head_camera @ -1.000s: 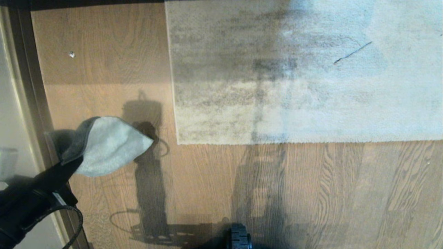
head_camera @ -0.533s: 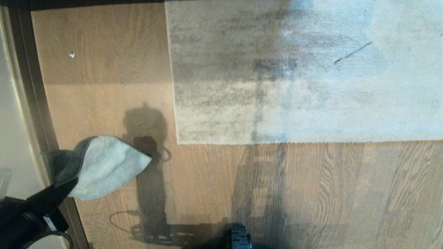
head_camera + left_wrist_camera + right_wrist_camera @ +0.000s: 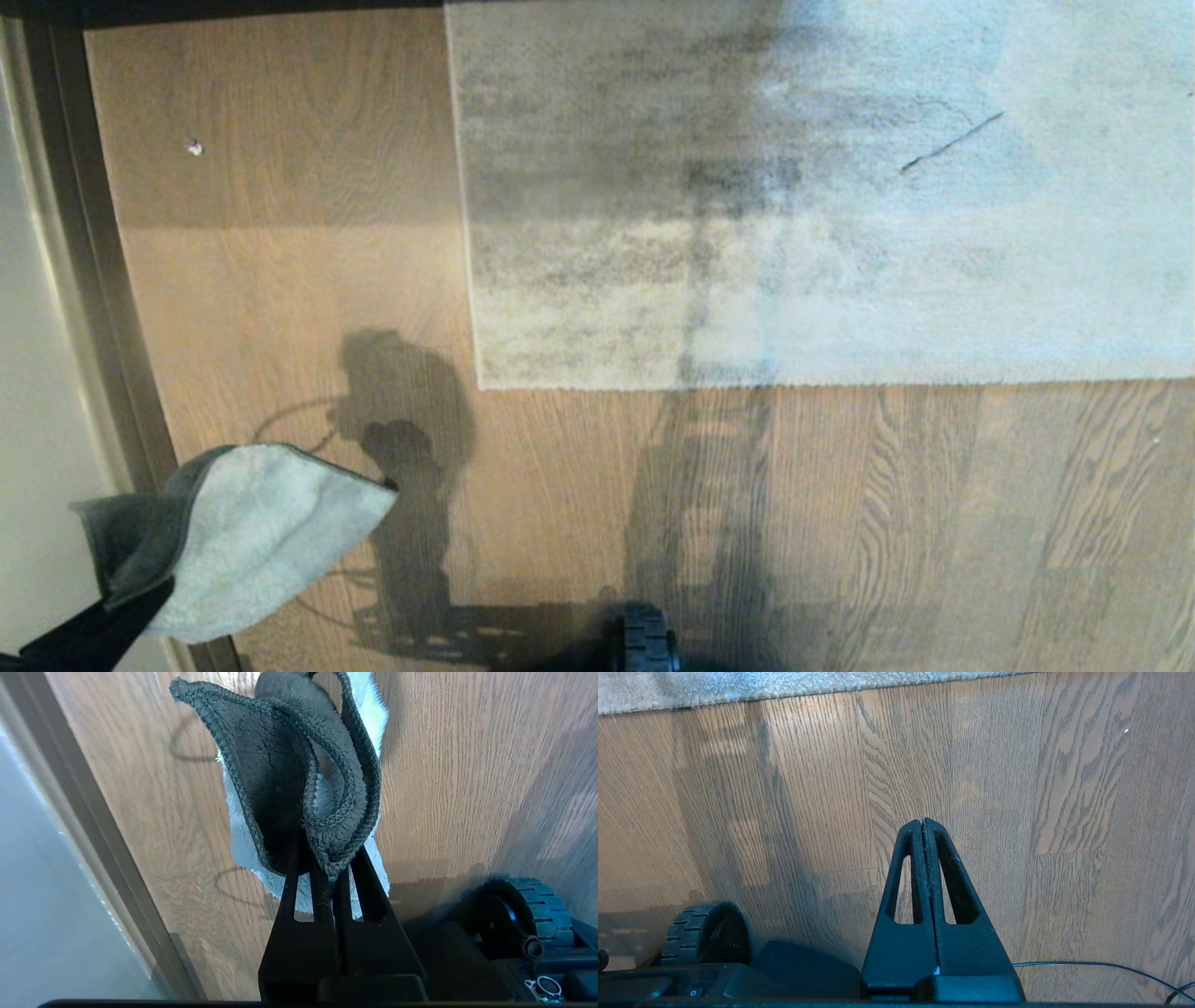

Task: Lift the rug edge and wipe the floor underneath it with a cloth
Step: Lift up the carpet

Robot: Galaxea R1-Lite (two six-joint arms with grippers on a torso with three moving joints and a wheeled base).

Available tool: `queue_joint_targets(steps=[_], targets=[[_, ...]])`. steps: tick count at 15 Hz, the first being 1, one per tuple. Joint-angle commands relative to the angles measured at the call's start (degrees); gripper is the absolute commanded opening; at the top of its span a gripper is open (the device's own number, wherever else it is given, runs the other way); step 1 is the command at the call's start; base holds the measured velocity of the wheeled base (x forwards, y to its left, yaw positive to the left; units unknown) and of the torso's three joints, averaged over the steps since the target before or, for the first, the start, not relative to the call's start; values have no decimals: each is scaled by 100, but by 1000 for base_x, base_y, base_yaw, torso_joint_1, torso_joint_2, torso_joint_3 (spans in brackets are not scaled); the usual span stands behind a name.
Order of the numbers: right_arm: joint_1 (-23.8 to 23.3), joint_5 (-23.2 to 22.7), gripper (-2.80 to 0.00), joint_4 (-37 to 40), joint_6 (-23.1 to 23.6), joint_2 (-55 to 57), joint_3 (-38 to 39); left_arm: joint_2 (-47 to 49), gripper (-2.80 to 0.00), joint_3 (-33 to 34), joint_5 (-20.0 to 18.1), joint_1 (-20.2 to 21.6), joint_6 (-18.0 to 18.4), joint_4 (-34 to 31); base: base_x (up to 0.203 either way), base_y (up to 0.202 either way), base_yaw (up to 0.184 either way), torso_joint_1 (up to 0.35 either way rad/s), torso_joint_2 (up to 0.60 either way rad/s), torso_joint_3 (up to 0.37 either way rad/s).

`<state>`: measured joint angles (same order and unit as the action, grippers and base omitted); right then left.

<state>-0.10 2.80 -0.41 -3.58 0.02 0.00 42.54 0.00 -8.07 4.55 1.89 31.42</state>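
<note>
Left gripper (image 3: pixel 327 868): I have it pinching the cloth (image 3: pixel 252 541) by one bunched hem, held above the floor (image 3: pixel 840 523), low on my left side.
Cloth: it hangs folded ahead of the fingertips, pale face up, darker grey face curled inward.
Right gripper (image 3: pixel 924 826): pressed together on nothing, parked over bare planks, the rug border just beyond its tip.
Rug edge (image 3: pixel 747 383): lying flat, well apart from the cloth, ahead and to the right of my left gripper; the corner (image 3: pixel 481 385) is its nearest part.
Step in hand, my judgement: nothing is lifted yet, so I'd bring the right gripper to the hem, open it and raise the edge before sweeping the cloth under.
Doing it well: keep the pinch firm and lay the pale face flat.
Around: dark baseboard (image 3: pixel 103 308) beside the left gripper, a base wheel (image 3: pixel 644 644) near it, a white speck (image 3: pixel 193 147) far off.
In the way: nothing between cloth and corner.
</note>
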Motion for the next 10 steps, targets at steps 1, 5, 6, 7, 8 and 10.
queue_joint_targets(steps=[1, 5, 6, 7, 8, 10], targets=[[1, 1, -280, -2, -2, -2, 0, -640, -280, -8, -5, 52, 41, -181, 0, 0, 0, 0, 0, 0], [1, 1, -280, -2, -2, -2, 0, -1486, -280, -7, 10, 99, 72, -1028, 0, 0, 0, 0, 0, 0], [1, 1, -280, -2, -11, -2, 0, -1705, -280, -5, 17, 113, 69, -1271, 0, 0, 0, 0, 0, 0], [1, 1, -280, -2, -2, -2, 0, -1924, -280, -4, 29, 108, 65, -1562, 0, 0, 0, 0, 0, 0], [1, 1, -280, -2, -2, -2, 0, -2104, -280, -5, 42, 89, 60, -1864, 0, 0, 0, 0, 0, 0], [1, 1, -280, -2, -2, -2, 0, -2468, -280, -1, 113, -3, 24, -2314, 0, 0, 0, 0, 0, 0]])
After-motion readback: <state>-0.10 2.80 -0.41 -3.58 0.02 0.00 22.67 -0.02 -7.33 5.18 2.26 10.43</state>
